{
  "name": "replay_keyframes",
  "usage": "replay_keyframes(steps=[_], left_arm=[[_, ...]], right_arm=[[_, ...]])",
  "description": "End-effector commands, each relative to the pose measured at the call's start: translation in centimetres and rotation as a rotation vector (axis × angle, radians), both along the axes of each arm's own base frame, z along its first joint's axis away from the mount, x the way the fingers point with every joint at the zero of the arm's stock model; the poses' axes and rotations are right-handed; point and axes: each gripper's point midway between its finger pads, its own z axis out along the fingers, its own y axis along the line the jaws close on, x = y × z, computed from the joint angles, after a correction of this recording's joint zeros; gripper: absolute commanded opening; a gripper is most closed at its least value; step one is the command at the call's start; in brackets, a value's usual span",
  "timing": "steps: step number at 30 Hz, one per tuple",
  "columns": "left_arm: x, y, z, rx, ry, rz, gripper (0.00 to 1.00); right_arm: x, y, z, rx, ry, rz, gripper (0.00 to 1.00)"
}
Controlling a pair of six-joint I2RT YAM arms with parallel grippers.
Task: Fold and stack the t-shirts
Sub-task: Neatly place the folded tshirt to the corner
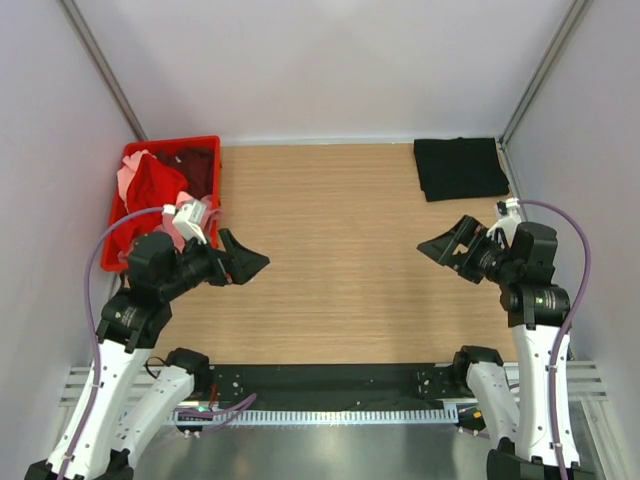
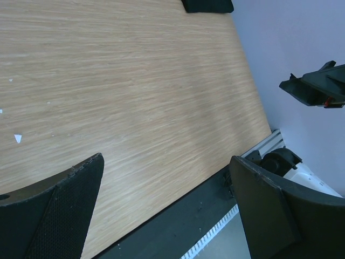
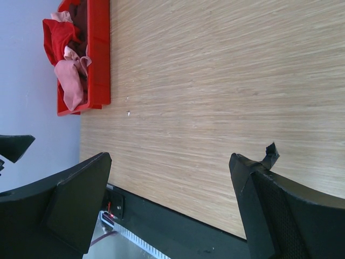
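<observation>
A folded black t-shirt [image 1: 460,167] lies at the far right corner of the table; its edge shows in the left wrist view [image 2: 207,5]. Red [image 1: 150,185], pink [image 1: 130,172] and dark maroon [image 1: 195,168] t-shirts lie crumpled in the red crate [image 1: 212,190] at far left, also seen in the right wrist view [image 3: 67,54]. My left gripper [image 1: 250,262] is open and empty above the table's left side [image 2: 167,178]. My right gripper [image 1: 440,248] is open and empty above the right side [image 3: 170,178].
The wooden table top [image 1: 330,250] ends at a black strip and metal rail [image 1: 330,385] along the near edge. White walls close the back and both sides. The right gripper's finger tip shows in the left wrist view [image 2: 312,86].
</observation>
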Motion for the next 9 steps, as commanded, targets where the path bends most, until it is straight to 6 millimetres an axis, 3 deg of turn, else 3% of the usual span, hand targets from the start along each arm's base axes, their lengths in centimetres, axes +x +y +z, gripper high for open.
replay_keyframes(steps=[1,9], left_arm=[[-0.14,-0.23,0.55,-0.015,-0.018,-0.012,1.0],[-0.25,-0.18,1.02,-0.015,-0.031,-0.014,1.0]], right_arm=[[0.08,0.43,1.26,0.012,-0.053,0.019,1.0],[0.29,0.28,1.48,0.007,-0.057,0.011,1.0]])
